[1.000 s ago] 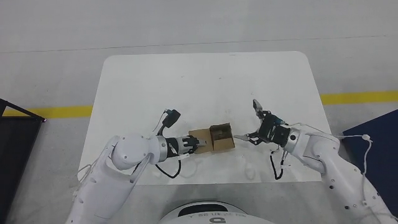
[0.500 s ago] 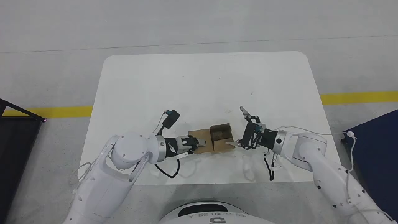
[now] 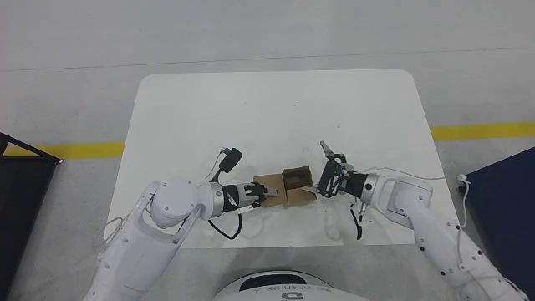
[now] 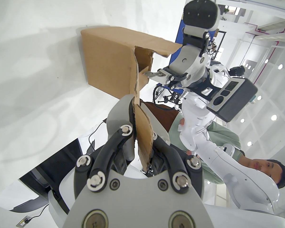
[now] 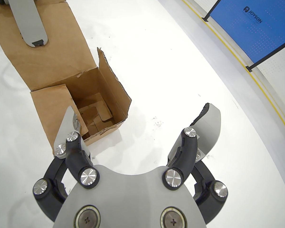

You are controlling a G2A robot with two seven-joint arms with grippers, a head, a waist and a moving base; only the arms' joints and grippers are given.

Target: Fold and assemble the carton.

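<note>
My left claw (image 4: pixel 135 110) is clamped on a flap of the small brown cardboard carton (image 3: pixel 292 186). The carton sits open near the middle of the white table's (image 3: pixel 251 109) edge nearest me. My right claw (image 5: pixel 140 117) is spread wide, one fingertip at the carton's opening.

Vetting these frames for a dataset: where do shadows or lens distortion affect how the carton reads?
Left wrist view: soft grey shadows lie on the table beside the carton, and the room's straight lines bow. Right wrist view: the carton's inside is shaded; the table's edge curves. Top view: even light, little distortion.
</note>
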